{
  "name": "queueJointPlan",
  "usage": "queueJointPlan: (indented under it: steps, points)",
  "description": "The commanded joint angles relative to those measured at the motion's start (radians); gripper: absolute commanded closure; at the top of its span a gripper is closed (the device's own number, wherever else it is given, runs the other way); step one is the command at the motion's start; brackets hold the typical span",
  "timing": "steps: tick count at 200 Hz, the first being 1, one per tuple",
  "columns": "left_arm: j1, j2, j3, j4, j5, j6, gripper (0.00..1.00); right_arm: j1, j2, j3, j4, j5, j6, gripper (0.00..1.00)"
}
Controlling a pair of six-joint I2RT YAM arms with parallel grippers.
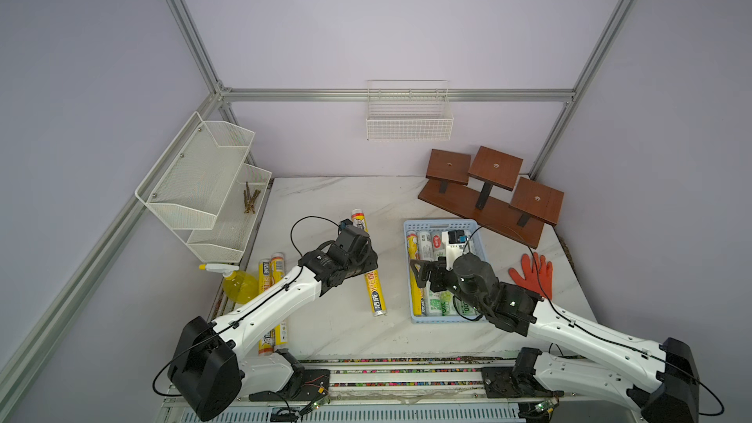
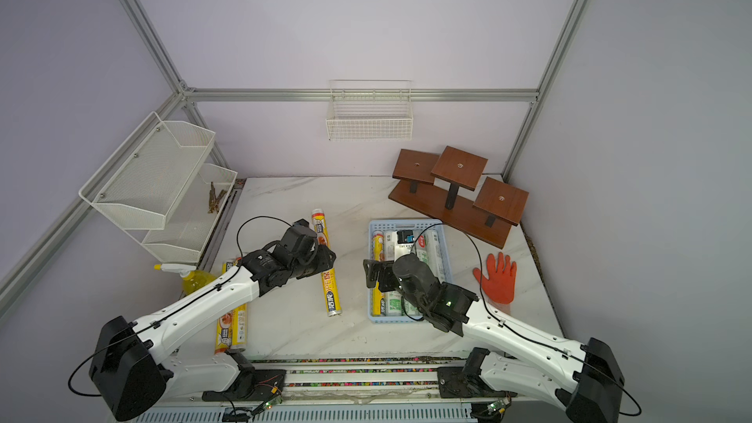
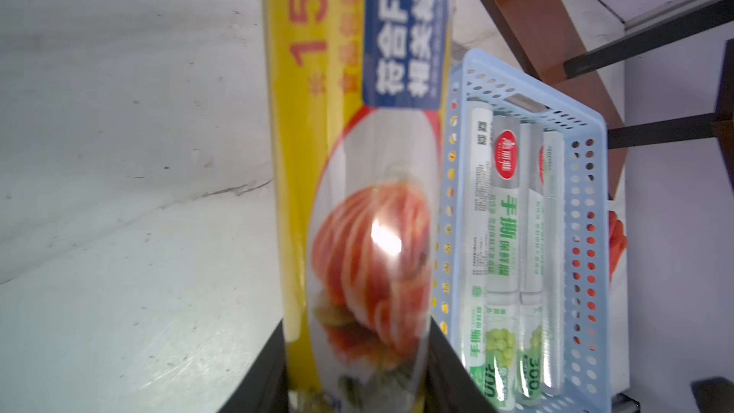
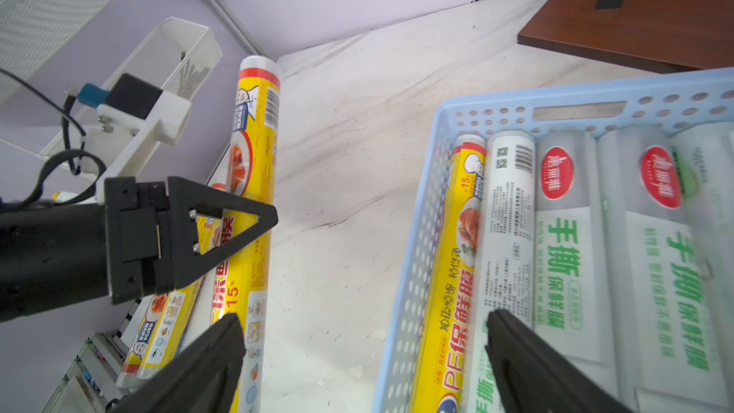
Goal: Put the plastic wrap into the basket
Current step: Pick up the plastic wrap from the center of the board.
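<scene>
I'm seeing my left end effector [image 3: 357,367] clenching a yellow plastic wrap roll [image 1: 376,292] mid-length, over the counter [image 1: 333,327] beside the basket [image 4: 556,91]. My right end effector [image 4: 363,315] is hanging released above the basket's left wall. I'm reading "15" and "FDA" on the held roll, and "手撕保鲜膜" on the white rolls [image 4: 564,256] lying in the basket.

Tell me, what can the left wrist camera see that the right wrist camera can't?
Only the left wrist view shows the orange glove peeking out behind the basket. Only the right wrist view shows the white mesh shelf, two more yellow rolls near the table edge, and the right gripper, open over the basket's side wall. Both show the left gripper shut on the yellow roll, the basket with white-and-green rolls inside, and the brown wooden stand.
</scene>
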Motion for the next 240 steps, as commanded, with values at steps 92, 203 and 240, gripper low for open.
queueJointPlan:
  steps: [92, 203, 240]
  points:
    - [-0.215, 0.468, 0.456, 0.232, 0.163, -0.057, 0.72, -0.687, -0.15, -0.077, -0.228, -0.457, -0.066, 0.01]
    - [-0.284, 0.737, 0.631, 0.323, 0.215, -0.207, 0.73, -0.821, -0.246, -0.123, -0.315, -0.476, -0.094, 0.01]
    - [-0.287, 0.792, 0.671, 0.345, 0.23, -0.213, 0.73, -0.821, -0.245, -0.151, -0.274, -0.55, -0.071, 0.01]
